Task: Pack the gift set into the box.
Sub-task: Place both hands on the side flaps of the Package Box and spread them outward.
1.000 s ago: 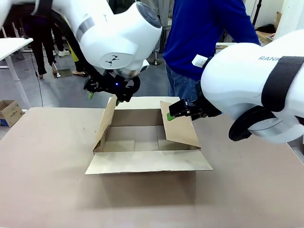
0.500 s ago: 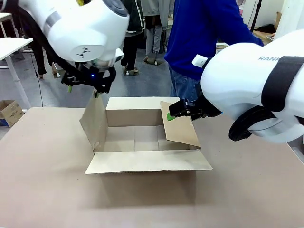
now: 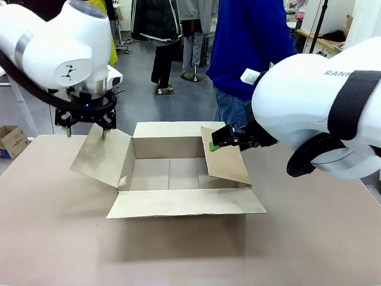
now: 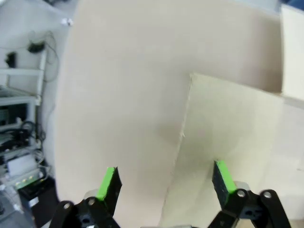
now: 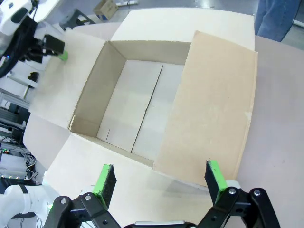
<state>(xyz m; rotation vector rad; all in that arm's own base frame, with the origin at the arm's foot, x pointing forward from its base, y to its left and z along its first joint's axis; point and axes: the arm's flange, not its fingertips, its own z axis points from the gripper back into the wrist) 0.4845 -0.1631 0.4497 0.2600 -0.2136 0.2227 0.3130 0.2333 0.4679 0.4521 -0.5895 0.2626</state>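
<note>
The box [image 3: 169, 138] stands open in the middle of the table, and its inside [image 5: 137, 109] is bare. Its left flap [image 3: 101, 156] slants outward and down. My left gripper [image 3: 86, 132] hovers open at that flap's upper edge. In the left wrist view the flap [image 4: 228, 123] edge runs up between the spread fingers of the left gripper [image 4: 165, 180]. The right flap [image 3: 225, 161] leans in over the opening. My right gripper [image 3: 215, 145] is open beside its top edge, and in its wrist view the right gripper [image 5: 159, 179] hangs over that flap [image 5: 213, 104]. The gift set is out of view.
A person in a blue top [image 3: 250, 42] stands at the far side, right behind the box. The near flap [image 3: 184, 204] lies flat toward me. A small cardboard box [image 3: 12, 140] sits on the floor at far left. Bare tabletop [image 3: 178, 256] lies in front.
My left gripper has swung left and down, and the left flap has gone from upright to folded outward. The right arm and right flap have not moved.
</note>
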